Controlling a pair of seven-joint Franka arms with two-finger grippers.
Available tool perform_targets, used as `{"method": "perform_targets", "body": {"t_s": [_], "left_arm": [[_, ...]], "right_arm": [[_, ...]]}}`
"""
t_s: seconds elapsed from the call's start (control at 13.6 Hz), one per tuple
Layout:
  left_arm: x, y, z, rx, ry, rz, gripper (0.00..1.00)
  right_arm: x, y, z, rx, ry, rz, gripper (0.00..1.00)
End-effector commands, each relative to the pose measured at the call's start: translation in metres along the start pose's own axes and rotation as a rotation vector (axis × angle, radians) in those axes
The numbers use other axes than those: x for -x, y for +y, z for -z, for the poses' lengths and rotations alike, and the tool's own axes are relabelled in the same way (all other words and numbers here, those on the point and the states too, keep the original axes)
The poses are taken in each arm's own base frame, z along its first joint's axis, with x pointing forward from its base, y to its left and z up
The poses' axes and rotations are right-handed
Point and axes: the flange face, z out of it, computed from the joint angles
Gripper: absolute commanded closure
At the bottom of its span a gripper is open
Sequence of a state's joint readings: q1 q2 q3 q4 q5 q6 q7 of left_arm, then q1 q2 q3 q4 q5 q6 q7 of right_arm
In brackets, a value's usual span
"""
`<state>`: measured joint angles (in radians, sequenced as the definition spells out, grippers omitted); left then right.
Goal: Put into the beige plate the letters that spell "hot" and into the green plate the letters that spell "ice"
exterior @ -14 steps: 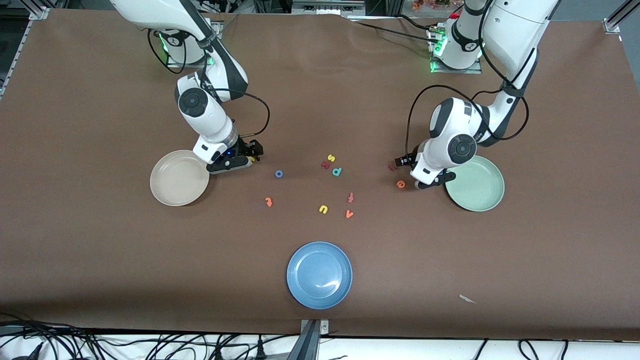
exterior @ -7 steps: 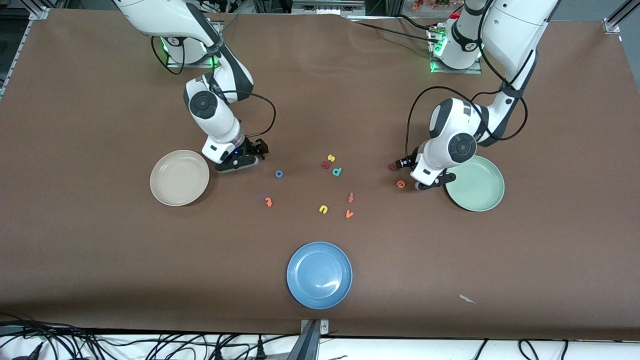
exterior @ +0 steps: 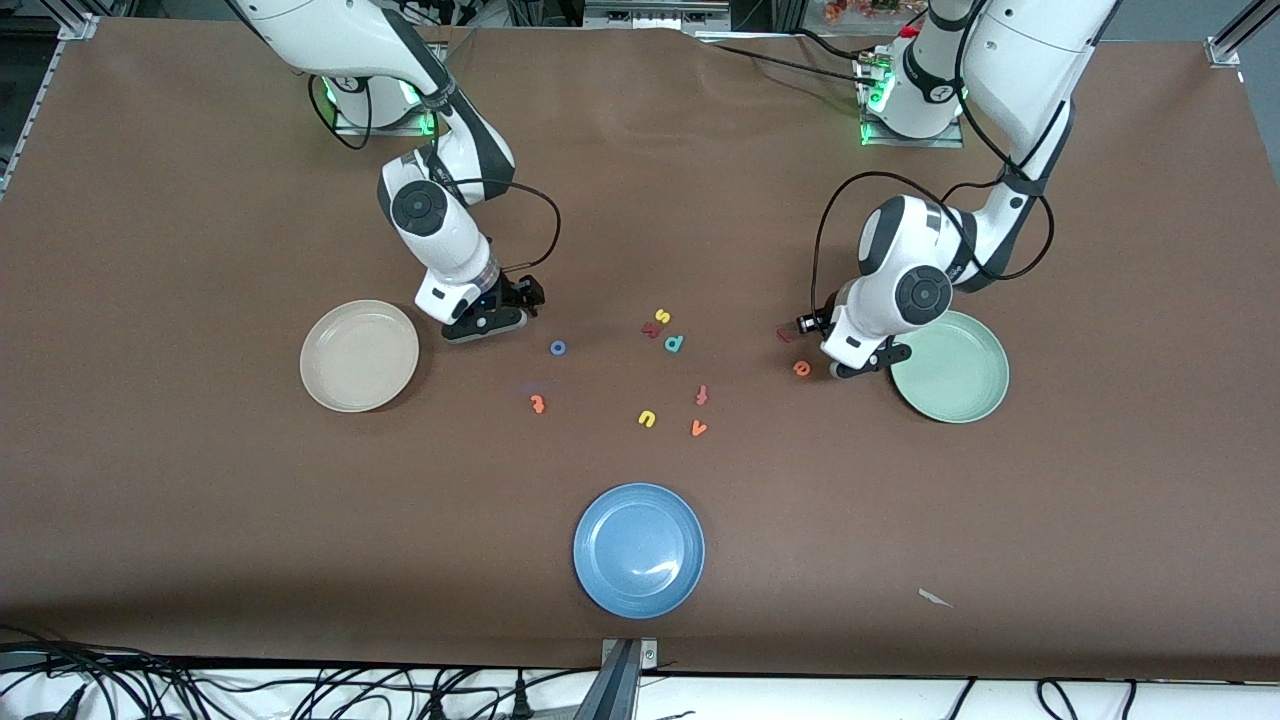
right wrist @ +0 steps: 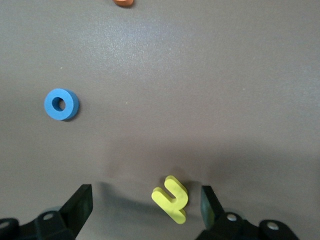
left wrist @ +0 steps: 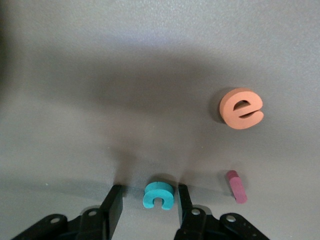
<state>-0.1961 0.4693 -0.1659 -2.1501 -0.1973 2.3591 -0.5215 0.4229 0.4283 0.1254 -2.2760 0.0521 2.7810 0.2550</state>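
My left gripper (left wrist: 149,194) is down at the table beside the green plate (exterior: 950,367), open, its fingers close on either side of the teal c (left wrist: 159,195) with small gaps. The orange e (left wrist: 241,108) and the dark red i (left wrist: 236,186) lie next to it. My right gripper (right wrist: 145,201) stands open over the yellow h (right wrist: 171,198), a short way from the beige plate (exterior: 359,355). The blue o (exterior: 558,348) and orange t (exterior: 538,404) lie apart from it, nearer the front camera. In the front view the hands hide both the c and the h.
A blue plate (exterior: 638,549) sits near the table's front edge. Loose letters lie mid-table: yellow s (exterior: 662,316), teal p (exterior: 674,344), a redder t-like letter (exterior: 702,394), yellow u (exterior: 647,418), orange v (exterior: 699,428). A white scrap (exterior: 935,598) lies toward the left arm's end.
My right gripper has moved away from the beige plate's rim toward the table's middle. My left gripper's fingers have narrowed around the teal c; that arm has barely moved.
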Motion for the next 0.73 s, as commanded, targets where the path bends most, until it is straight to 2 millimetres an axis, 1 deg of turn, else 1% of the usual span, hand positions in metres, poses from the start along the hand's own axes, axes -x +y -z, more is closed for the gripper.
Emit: {"method": "perform_targets", "body": {"t_s": [0.0,0.07,0.22,0.29,0.44,0.51,0.59,0.66], "left_arm": [[0.003,0.0,-0.006,0.003,-0.008,-0.016,0.73],[0.004,0.0,-0.006,0.001,-0.009,-0.018,0.79],[0.004,0.001,-0.006,0.001,-0.009,-0.017,0.85],[0.004,0.001,-0.006,0.0,-0.009,-0.018,0.87],[0.004,0.001,-0.004,-0.004,-0.015,-0.02,0.87],[0.006,0.001,0.002,-0.024,-0.03,-0.034,0.87],[0.003,-0.002,0.021,-0.046,-0.03,-0.052,0.87],[-0.002,-0.008,0.04,-0.07,-0.034,-0.072,0.87]], "right_arm": [[0.005,0.0,-0.002,0.008,0.01,0.005,0.19],[0.006,0.0,-0.002,0.009,0.009,0.005,0.23],[0.007,0.001,-0.003,0.015,0.007,0.018,0.32],[0.007,0.0,-0.003,0.016,0.008,0.02,0.35],[0.008,0.002,-0.006,0.018,0.002,0.02,0.4],[0.008,0.002,-0.006,0.018,0.002,0.021,0.43],[0.009,0.002,-0.008,0.019,-0.001,0.021,0.5],[0.01,0.003,-0.008,0.02,-0.002,0.02,0.59]]}}
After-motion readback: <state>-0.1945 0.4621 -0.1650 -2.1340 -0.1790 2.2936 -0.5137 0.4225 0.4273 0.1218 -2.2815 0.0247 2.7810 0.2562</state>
